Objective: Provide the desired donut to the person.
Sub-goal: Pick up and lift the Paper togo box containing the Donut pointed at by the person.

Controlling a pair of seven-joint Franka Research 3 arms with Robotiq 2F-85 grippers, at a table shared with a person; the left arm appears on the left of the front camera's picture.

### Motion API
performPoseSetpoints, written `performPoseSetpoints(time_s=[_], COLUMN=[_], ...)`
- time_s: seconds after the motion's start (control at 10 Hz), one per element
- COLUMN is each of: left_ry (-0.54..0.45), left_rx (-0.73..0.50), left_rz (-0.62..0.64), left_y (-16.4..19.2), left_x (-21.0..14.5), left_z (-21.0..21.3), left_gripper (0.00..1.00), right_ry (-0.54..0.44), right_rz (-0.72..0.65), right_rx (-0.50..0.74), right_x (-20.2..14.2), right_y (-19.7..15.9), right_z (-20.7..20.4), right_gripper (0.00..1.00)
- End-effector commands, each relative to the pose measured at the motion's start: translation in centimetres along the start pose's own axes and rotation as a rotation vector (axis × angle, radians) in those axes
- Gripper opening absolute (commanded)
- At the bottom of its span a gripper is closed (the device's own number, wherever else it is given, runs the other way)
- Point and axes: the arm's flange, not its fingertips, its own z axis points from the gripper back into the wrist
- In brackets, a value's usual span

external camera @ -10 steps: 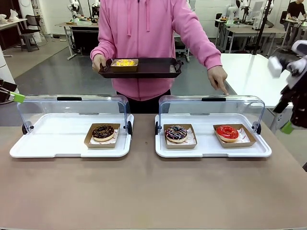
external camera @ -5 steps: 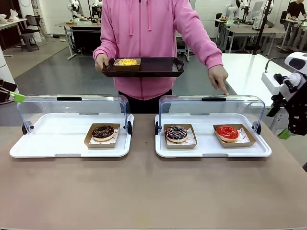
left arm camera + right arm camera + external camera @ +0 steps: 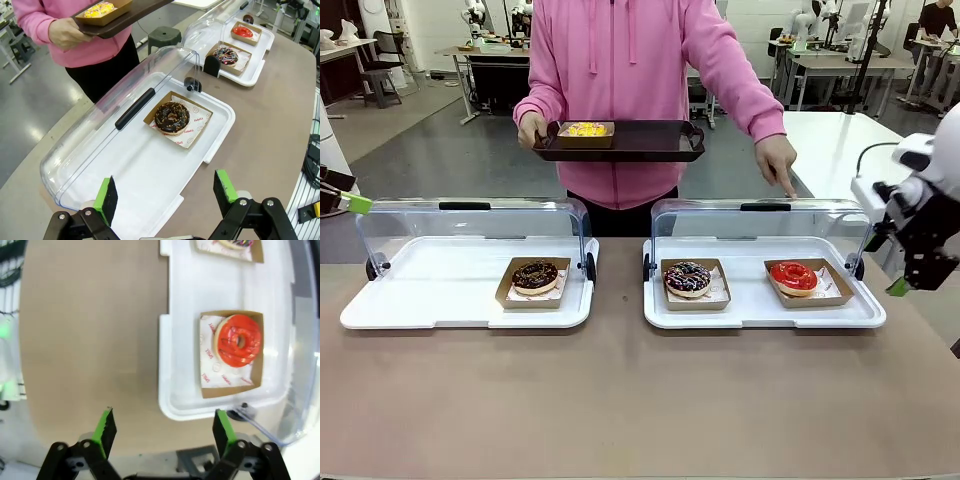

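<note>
Brown desk (image 3: 620, 400) carries two white trays with clear lids rolled back. Left tray (image 3: 410, 300) holds a chocolate donut (image 3: 535, 275); right tray (image 3: 750, 310) holds a sprinkled donut (image 3: 688, 277) and a red donut (image 3: 794, 275). Person (image 3: 620, 60) opposite holds a dark tray (image 3: 640, 140), one hand (image 3: 777, 163) pointing down at the lid behind the red donut. Left pincer (image 3: 165, 187) and right pincer (image 3: 162, 425) both stand apart, empty, the right above the desk edge beside the red donut

Left tray (image 3: 430, 290) holds one donut (image 3: 535, 275); right tray (image 3: 755, 315) holds two; the person (image 3: 620, 60) behind
</note>
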Motion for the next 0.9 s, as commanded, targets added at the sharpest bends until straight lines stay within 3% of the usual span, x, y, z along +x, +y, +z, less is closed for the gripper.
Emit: performPoseSetpoints(time_s=[0.0, 0.4, 0.8], left_ry=[-0.011, -0.011, -0.011], left_rx=[0.000, 0.000, 0.000], left_rz=[0.003, 0.003, 0.003], left_y=[0.1, 0.1, 0.1], left_x=[0.0, 0.0, 0.0], left_z=[-0.1, -0.1, -0.1], left_gripper=[1.00, 1.00, 1.00], right_ry=[-0.022, -0.047, -0.025], right_rz=[0.069, 0.091, 0.081], right_rx=[-0.015, 0.048, 0.104], right_x=[-0.5, -1.3, -3.0], right_y=[-2.3, -5.6, -7.5], right_z=[-3.8, -8.9, -11.2], right_gripper=[1.00, 1.00, 1.00])
